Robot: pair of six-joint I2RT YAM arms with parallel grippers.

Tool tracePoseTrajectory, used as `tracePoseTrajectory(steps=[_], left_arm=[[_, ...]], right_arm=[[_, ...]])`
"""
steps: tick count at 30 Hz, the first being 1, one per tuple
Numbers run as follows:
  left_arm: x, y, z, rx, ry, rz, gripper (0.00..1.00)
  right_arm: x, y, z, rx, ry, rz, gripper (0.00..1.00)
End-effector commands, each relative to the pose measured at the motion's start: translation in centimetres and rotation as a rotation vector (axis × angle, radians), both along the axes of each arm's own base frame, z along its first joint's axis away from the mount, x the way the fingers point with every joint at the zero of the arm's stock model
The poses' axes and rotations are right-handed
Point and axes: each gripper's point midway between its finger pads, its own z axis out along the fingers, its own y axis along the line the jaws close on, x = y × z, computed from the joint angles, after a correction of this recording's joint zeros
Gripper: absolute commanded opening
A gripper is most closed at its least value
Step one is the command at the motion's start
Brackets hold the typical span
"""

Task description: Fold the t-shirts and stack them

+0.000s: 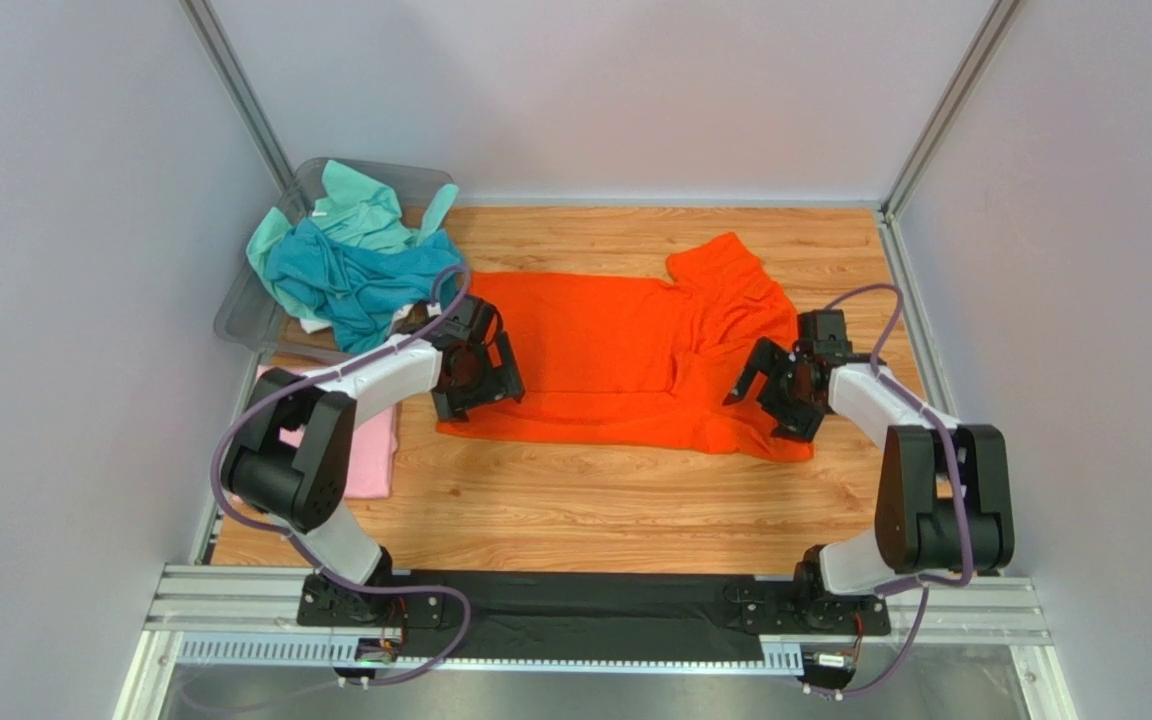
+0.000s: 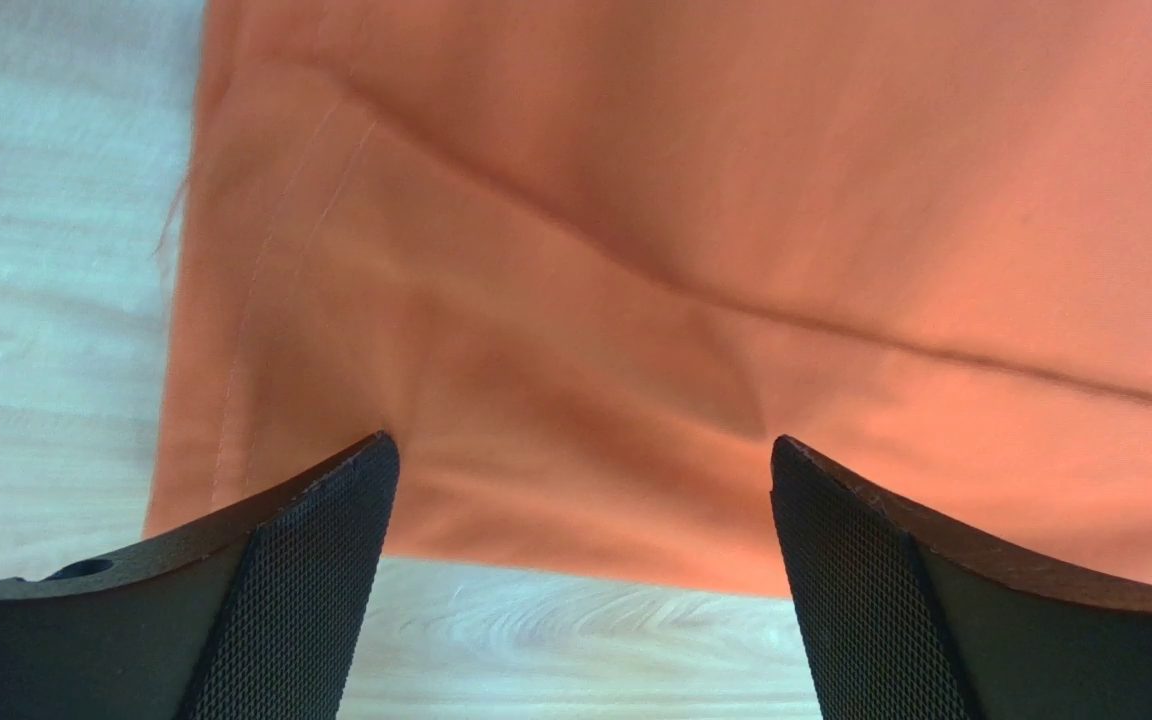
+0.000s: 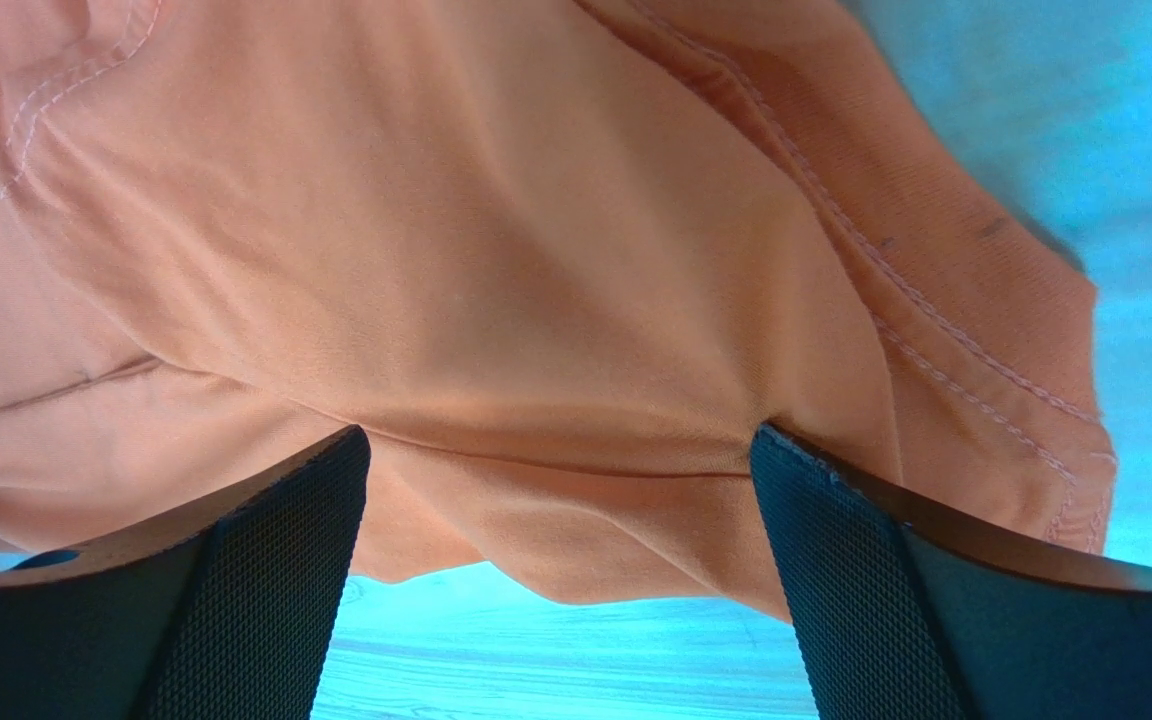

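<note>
Fingers [image 2: 312, 570] of the left gripper [image 1: 477, 371] are seen spread wide, and nothing is clamped between them. This gripper is positioned over the left edge of the bright orange t-shirt [image 1: 612, 353], and a hem corner of the cloth is seen just beyond the tips in the left wrist view. The right gripper [image 1: 778, 390] is likewise held wide apart, and no cloth is pinched by it. It is placed over the bunched right side of the same shirt, close to a stitched hem. Whether the cloth is touched by either gripper cannot be told.

The orange t-shirt is spread across the middle of the wooden table [image 1: 612, 503], smooth on its left part and wrinkled on its right, with one sleeve pointed toward 1 o'clock. At 8 o'clock from it, a pale pink t-shirt [image 1: 372, 450] is laid flat, partly hidden by the left arm. At 10 o'clock, a teal t-shirt [image 1: 349, 278] and a mint green t-shirt [image 1: 364, 203] are heaped in the grey see-through bin [image 1: 244, 315] and hang over its rim.
</note>
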Motion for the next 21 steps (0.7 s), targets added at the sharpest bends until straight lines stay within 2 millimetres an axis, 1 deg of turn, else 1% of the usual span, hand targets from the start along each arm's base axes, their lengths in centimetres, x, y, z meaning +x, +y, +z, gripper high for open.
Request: tracePoseTrajectory(steps=[1,2,3,4,5,6,7,8,9,10,11,12,13,14,15,17,18,20,21], left_arm=[[-2.0,0.4,0.3,-0.027,0.005,0.014,1.0],[-3.0,0.8,-0.3,-0.025,0.026,0.019,1.0],[-3.5,0.8,0.1,-0.039,0.019,0.019,1.0],[-4.1,0.8,0.0,-0.046,0.023,0.019,1.0],[-5.4,1.0,-0.7,-0.043,0.047,0.019,1.0],[-6.0,1.0,-0.5,-0.05,0.037,0.019,1.0],[-7.4,1.3,-1.2,-0.047,0.065,0.023,1.0],[-8.3,0.9,-1.3,-0.064,0.078,0.011,1.0],[-8.8,0.7,-0.8,-0.084,0.061,0.008,1.0],[-10.3,1.1,-1.4,-0.084,0.086,0.024,1.0],[-10.8,0.8,-0.7,-0.103,0.061,0.015,1.0],[-11.4,0.9,-0.6,-0.105,0.058,0.02,1.0],[-11.9,1.1,-0.5,-0.107,0.058,0.021,1.0],[-12.9,1.5,-0.6,-0.098,0.075,0.031,1.0],[-13.0,1.4,0.3,-0.117,0.042,0.027,1.0],[-13.1,1.5,1.1,-0.126,0.017,0.025,1.0],[-12.8,1.4,2.0,-0.143,-0.023,0.015,1.0],[-12.2,1.1,3.4,-0.161,-0.069,0.001,1.0],[-12.0,1.0,4.2,-0.172,-0.094,-0.008,1.0]], right_arm=[[-4.3,-2.2,-2.5,-0.051,0.103,-0.096,1.0],[-4.7,-2.4,-1.9,-0.053,0.081,-0.109,1.0],[-6.4,-2.4,-2.6,-0.054,0.114,-0.111,1.0],[-6.7,-2.3,-2.1,-0.048,0.091,-0.116,1.0],[-7.6,-2.2,-2.2,-0.045,0.101,-0.121,1.0],[-9.0,-2.0,-2.7,-0.04,0.131,-0.123,1.0],[-9.4,-2.1,-2.3,-0.043,0.112,-0.13,1.0],[-10.0,-2.2,-2.3,-0.05,0.117,-0.138,1.0],[-10.7,-1.8,-2.4,-0.028,0.126,-0.147,1.0],[-10.4,-1.4,-1.5,0.005,0.088,-0.16,1.0],[-10.5,-1.2,-1.1,0.016,0.081,-0.175,1.0],[-10.7,-1.3,-0.7,0.016,0.083,-0.191,1.0],[-10.4,-1.4,0.1,0.012,0.046,-0.2,1.0],[-10.3,-1.8,0.7,-0.01,0.029,-0.212,1.0],[-10.5,-1.8,1.0,-0.005,0.027,-0.216,1.0],[-10.0,-1.4,2.4,0.02,-0.028,-0.222,1.0],[-10.1,-1.4,2.8,0.023,-0.036,-0.221,1.0],[-9.2,-1.5,5.0,0.022,-0.126,-0.201,1.0],[-8.9,-1.7,5.8,0.011,-0.158,-0.199,1.0]])
